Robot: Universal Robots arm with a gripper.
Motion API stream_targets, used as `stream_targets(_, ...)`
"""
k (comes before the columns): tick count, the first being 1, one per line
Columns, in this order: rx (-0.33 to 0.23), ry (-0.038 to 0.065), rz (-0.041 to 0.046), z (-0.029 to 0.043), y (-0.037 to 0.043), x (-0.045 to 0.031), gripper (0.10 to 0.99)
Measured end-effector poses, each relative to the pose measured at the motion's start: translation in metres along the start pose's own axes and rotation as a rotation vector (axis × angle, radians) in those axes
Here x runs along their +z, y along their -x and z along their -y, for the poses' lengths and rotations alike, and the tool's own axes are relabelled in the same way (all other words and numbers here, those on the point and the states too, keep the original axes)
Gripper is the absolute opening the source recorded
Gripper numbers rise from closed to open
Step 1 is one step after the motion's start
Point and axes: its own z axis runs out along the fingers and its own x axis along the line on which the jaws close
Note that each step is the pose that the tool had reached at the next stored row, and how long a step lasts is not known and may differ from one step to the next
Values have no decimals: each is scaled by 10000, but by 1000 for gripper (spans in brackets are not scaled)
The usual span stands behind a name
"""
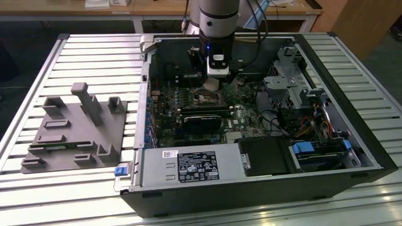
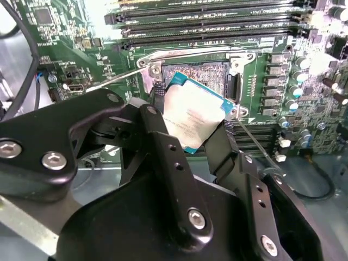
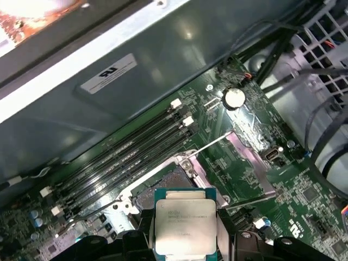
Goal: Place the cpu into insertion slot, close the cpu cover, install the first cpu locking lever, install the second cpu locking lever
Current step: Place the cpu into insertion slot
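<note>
Gripper fingers (image 2: 157, 117) clamp the cpu (image 3: 185, 225) by two opposite edges, so the jaws are closed on the chip, its dull silver top facing the camera in the first wrist view. In the second wrist view the cpu (image 2: 193, 114) hangs tilted over the insertion slot (image 2: 201, 73), apart from it, and the slot's dark centre shows uncovered inside its metal rim. In the first wrist view the insertion slot (image 3: 163, 182) lies just beyond the chip. What appears to be the cpu cover (image 3: 247, 157) stands swung open beside the slot, and a thin wire lever (image 3: 206, 142) angles away from the rim. Long black memory slots (image 2: 206, 22) run beside the socket. In the exterior view the gripper (image 1: 213, 81) reaches down into the open computer case (image 1: 370, 155), above the motherboard, well apart from the labelled power supply (image 1: 188, 165). A grey fixture block (image 1: 75, 132) sits on the slatted table (image 1: 94, 52) at the exterior view's left.
</note>
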Motion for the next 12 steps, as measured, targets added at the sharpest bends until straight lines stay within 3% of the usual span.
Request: stream_targets(12,1482,-19,151,0,0,5,541)
